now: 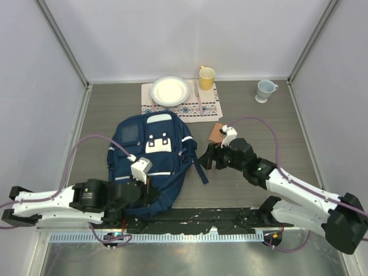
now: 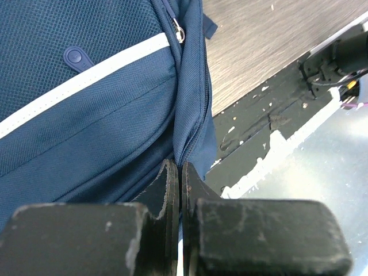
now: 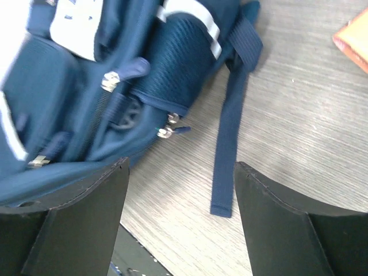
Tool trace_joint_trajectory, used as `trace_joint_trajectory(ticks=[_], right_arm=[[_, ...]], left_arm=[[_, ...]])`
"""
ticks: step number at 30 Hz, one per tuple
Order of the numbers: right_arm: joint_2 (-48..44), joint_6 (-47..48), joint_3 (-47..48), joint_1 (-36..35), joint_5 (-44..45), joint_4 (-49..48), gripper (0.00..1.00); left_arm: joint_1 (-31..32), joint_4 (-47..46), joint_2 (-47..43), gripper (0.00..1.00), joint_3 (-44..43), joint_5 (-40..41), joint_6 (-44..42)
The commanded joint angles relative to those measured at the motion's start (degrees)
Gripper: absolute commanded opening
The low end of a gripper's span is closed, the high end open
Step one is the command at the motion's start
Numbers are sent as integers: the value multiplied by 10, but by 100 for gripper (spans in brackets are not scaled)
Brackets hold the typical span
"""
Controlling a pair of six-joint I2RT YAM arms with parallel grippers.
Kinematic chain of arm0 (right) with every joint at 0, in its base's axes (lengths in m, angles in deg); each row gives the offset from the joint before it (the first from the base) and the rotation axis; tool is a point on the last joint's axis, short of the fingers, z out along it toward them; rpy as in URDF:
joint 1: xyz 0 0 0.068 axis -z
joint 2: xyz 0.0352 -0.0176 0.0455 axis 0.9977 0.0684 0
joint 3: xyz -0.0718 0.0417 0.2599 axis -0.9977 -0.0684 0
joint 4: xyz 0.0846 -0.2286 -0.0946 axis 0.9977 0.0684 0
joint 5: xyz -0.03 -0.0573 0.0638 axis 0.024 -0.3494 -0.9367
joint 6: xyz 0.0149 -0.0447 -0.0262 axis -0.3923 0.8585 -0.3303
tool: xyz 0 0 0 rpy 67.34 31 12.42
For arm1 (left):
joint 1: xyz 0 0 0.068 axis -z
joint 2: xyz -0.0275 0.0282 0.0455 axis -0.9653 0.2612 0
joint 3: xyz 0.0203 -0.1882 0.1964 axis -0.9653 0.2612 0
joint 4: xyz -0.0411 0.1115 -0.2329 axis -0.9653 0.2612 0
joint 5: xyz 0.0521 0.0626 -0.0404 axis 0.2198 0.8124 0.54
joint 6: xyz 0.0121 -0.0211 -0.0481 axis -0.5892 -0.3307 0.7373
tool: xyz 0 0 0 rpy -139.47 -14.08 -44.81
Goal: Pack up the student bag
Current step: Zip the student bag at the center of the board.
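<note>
The student bag (image 1: 150, 150), navy with white stripes, lies flat left of the table's middle, front side up. My left gripper (image 1: 150, 193) is at its near right edge. In the left wrist view this gripper (image 2: 181, 172) is shut on a fold of the bag's fabric (image 2: 115, 103) beside a zipper seam. My right gripper (image 1: 205, 156) hovers just right of the bag, open and holding nothing. In its wrist view the right gripper (image 3: 181, 167) stands wide over bare table, a loose navy strap (image 3: 229, 144) ends between the fingers, and the bag's zipper pulls (image 3: 168, 127) lie beyond.
A small brown-orange book (image 1: 217, 133) lies right of the bag, behind the right gripper. At the back are a patterned placemat (image 1: 208, 108) with a white plate (image 1: 170, 90), a yellow mug (image 1: 206, 77) and a pale mug (image 1: 265, 90). A black rail (image 1: 218, 217) runs along the near edge.
</note>
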Motion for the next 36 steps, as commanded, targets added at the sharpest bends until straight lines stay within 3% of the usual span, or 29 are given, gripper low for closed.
trace_joint_trajectory(ticks=[1,7,12,16,21,24,33,35,36], right_arm=[[-45,-62,7,2,28,5,80],[79,-139,50,6,75,-29,81],[171,-184,40,8,-13,-169,80],[149,-208,15,8,5,-173,78],[26,-240,-53,8,90,-152,79],[-3,-245,-54,9,80,-166,79],[171,-256,-1,8,-9,-271,78],[198,-256,6,8,-14,-281,75],[200,-257,5,8,-11,-286,54]], left_arm=[[0,-71,37,0,-18,-7,-20],[0,-139,58,0,-10,-24,-40],[0,-174,71,0,-1,-22,-47],[0,-190,76,0,9,-21,-44],[-1,-197,75,0,16,-22,-40],[-1,-198,78,0,15,-22,-45],[0,-233,79,0,25,-30,-56],[0,-246,78,0,34,-31,-58],[0,-259,78,0,38,-31,-58]])
